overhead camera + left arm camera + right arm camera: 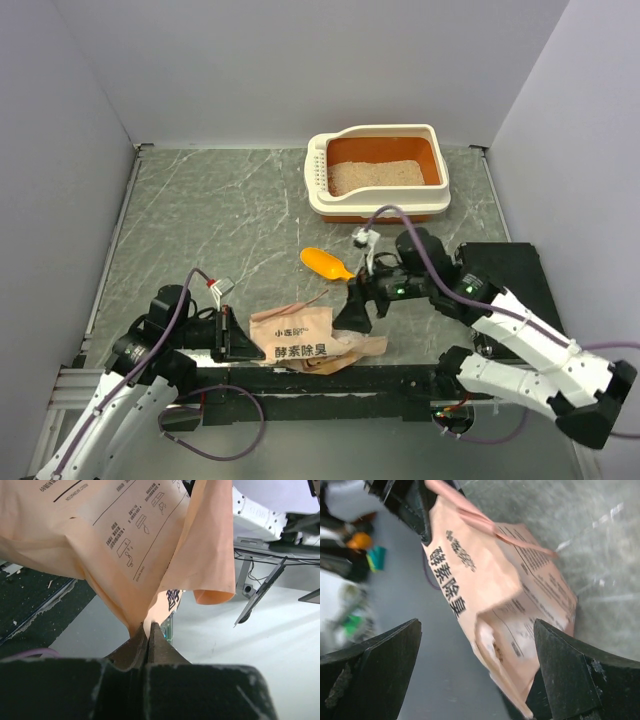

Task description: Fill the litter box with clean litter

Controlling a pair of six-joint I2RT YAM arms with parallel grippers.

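Note:
The cream-white litter box (441, 163) with an orange inside stands at the back of the table, and pale clean litter (375, 176) covers its floor. Near the front edge lies a crinkled tan paper bag (305, 340) (125, 540) (485, 580) with Chinese print. My left gripper (238, 337) (149, 626) is shut on the bag's left end. My right gripper (355, 312) (476, 625) is open just above the bag's right end. Its fingers (380, 655) stand wide on either side of the bag's open corner without pinching it.
A yellow-orange scoop (328, 264) lies on the marble table between the bag and the litter box. A flat black box (510, 268) sits at the right, under my right arm. Grey walls close the table on the left, back and right.

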